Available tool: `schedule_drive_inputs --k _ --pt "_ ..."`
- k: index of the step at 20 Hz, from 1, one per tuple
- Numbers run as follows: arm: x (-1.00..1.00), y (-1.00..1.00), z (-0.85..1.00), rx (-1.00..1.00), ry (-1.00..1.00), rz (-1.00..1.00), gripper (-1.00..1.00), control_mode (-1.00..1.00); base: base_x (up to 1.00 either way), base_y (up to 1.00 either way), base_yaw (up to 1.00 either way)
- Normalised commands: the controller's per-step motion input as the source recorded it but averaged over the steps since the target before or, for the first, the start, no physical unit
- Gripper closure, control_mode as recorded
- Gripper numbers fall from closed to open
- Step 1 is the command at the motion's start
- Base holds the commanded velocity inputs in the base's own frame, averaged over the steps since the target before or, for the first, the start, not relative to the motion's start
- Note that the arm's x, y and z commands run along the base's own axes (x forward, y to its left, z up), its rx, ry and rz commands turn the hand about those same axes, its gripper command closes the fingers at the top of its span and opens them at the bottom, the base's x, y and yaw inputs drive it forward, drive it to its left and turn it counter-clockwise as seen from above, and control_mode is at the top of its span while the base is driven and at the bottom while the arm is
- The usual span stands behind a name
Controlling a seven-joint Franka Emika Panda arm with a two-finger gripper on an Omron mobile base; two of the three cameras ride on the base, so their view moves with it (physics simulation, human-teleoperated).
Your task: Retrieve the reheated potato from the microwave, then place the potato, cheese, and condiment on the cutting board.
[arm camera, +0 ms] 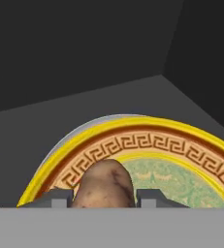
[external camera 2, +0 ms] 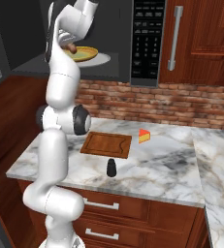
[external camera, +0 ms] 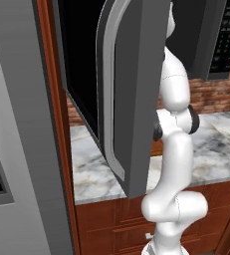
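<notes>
- The gripper (arm camera: 104, 197) is inside the microwave (external camera 2: 108, 34), its two dark fingertips pinching the brown potato (arm camera: 105, 186) from either side.
- The potato sits on a yellow-rimmed patterned plate (arm camera: 147, 145) on the oven floor; in the right base view a brown lump (external camera 2: 72, 48) shows under the hand just beside that plate, though it is too small there to judge whether it has lifted clear.
- The step in hand looks like the first one: retrieving the potato. The grip seems made; the carry to the board is not yet done.
- The next move calls for a small lift off the plate, then a straight pull back out through the opening before swinging down to the cutting board (external camera 2: 106, 144).
- The open microwave door (external camera: 129, 94) hangs close beside the arm's left, so the withdrawal path is narrow.
- On the marble counter (external camera 2: 171, 164), the cheese (external camera 2: 143, 136) lies just beside the board's far right corner, off it.
- The condiment (external camera 2: 112, 167) stands upright just in front of the board, also off it; a low approach could knock it.
</notes>
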Motion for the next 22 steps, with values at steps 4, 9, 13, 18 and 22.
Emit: schedule_drive_inputs --k 4,9,13,18,22 --pt "-0.52 -0.11 -0.01 0.00 -0.14 -0.07 1.00 -1.00 0.00 0.00 0.00" --pt "-0.44 -0.10 0.00 0.04 -0.03 -0.14 1.00 -1.00 0.00 0.00 0.00" --pt "-0.72 -0.02 -0.18 0.04 -0.06 -0.12 1.00 -1.00 0.00 0.00 0.00" --pt "-0.85 -0.02 -0.23 0.06 -0.11 -0.11 1.00 -1.00 0.00 0.00 0.00" --pt "-0.85 0.00 -0.16 0.05 -0.18 -0.11 1.00 -1.00 0.00 0.00 0.00"
